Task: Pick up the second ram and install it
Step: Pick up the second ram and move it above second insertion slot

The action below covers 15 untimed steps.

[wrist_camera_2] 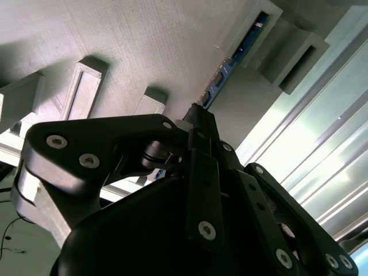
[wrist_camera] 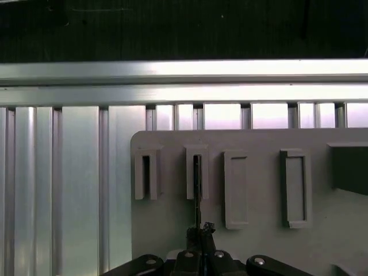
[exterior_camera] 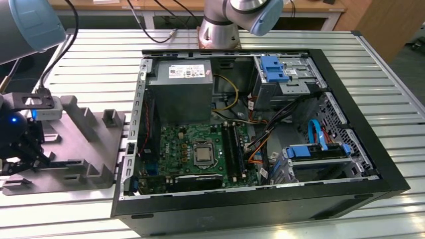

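Note:
The second ram is a thin blue-green stick standing on edge in a slot of the grey tray. In the first wrist view the second ram shows edge-on as a dark line between two upright tabs of the tray. My gripper sits at about the middle of the stick, its fingertips closed against both sides of it. The second wrist view has the gripper pinched on that same place. In the exterior view the gripper hangs over the tray at the exterior view's left.
An open computer case lies on the slatted metal table to the exterior view's right of the tray. Inside are the green motherboard, its dark memory slots, a grey power supply and loose cables.

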{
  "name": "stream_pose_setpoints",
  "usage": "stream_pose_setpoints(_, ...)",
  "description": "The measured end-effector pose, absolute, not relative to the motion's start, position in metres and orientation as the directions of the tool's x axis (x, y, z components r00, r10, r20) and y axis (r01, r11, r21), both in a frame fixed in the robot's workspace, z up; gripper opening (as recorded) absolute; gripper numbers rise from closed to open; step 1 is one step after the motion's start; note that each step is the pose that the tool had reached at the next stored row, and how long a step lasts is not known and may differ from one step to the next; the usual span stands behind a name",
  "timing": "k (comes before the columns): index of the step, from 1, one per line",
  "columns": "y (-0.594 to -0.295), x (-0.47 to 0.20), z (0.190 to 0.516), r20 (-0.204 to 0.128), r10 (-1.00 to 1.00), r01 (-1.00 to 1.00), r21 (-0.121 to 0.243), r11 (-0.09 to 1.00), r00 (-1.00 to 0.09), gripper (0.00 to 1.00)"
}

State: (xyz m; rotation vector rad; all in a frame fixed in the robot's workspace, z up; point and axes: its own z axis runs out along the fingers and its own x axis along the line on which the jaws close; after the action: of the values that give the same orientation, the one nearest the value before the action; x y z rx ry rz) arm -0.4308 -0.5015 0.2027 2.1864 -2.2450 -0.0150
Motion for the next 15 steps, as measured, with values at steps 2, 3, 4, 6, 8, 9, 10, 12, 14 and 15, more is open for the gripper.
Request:
stream_pose_setpoints(2, -0.501, -0.431, 0.208, -0.001, -1.000, -1.000, 0.012, 0.026, -0.026, 0.11)
stream_pose_setpoints(3, -0.501, -0.431, 0.210, -0.001, -1.000, -1.000, 0.012, 0.026, -0.026, 0.11)
stream_pose_setpoints(4, -0.501, -0.431, 0.212, -0.001, -1.000, -1.000, 0.012, 0.026, -0.026, 0.11)
stream_pose_setpoints(6, -0.501, -0.431, 0.216, -0.001, -1.000, -1.000, 0.012, 0.026, -0.026, 0.11)
stream_pose_setpoints(8, -0.501, -0.431, 0.220, -0.001, -1.000, -1.000, 0.012, 0.026, -0.026, 0.11)
stream_pose_setpoints(9, -0.501, -0.431, 0.223, -0.001, -1.000, -1.000, 0.012, 0.026, -0.026, 0.11)
stream_pose_setpoints(10, -0.501, -0.431, 0.226, -0.001, -1.000, -1.000, 0.012, 0.026, -0.026, 0.11)
stream_pose_setpoints(12, -0.501, -0.431, 0.233, -0.002, -1.000, -1.000, 0.012, 0.026, -0.026, 0.11)
stream_pose_setpoints(14, -0.501, -0.431, 0.241, -0.003, -1.000, -1.000, 0.012, 0.026, -0.026, 0.11)
stream_pose_setpoints(15, -0.501, -0.431, 0.246, -0.004, -1.000, -1.000, 0.012, 0.026, -0.026, 0.11)
